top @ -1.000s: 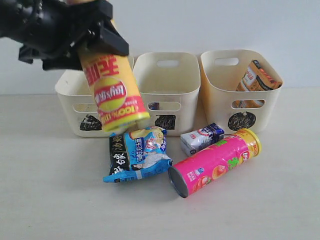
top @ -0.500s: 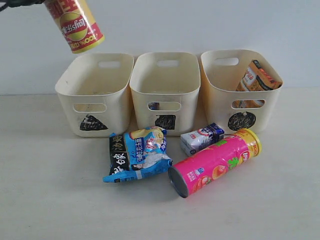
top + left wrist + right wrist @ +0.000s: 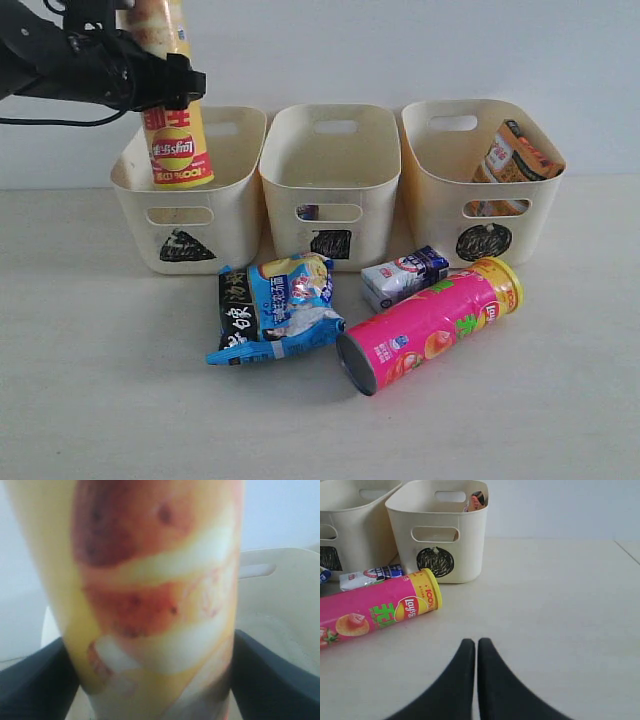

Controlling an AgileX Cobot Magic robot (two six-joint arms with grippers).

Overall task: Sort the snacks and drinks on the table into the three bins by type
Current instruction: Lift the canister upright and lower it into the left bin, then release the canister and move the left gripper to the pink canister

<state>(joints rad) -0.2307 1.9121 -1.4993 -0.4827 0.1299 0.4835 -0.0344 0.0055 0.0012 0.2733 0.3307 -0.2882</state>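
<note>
Yellow chip can point(image 3: 178, 150), upper left, clamped by left gripper point(image 3: 168, 88) at triangle bin point(image 3: 225, 215) mouth: lower upright w/o clipping rim, then release.

Pale wall point(image 3: 450, 50) — plain, at back

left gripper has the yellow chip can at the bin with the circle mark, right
Wrong bin: the exterior view shows the left gripper has the yellow chip can at the bin with the triangle mark.
</note>
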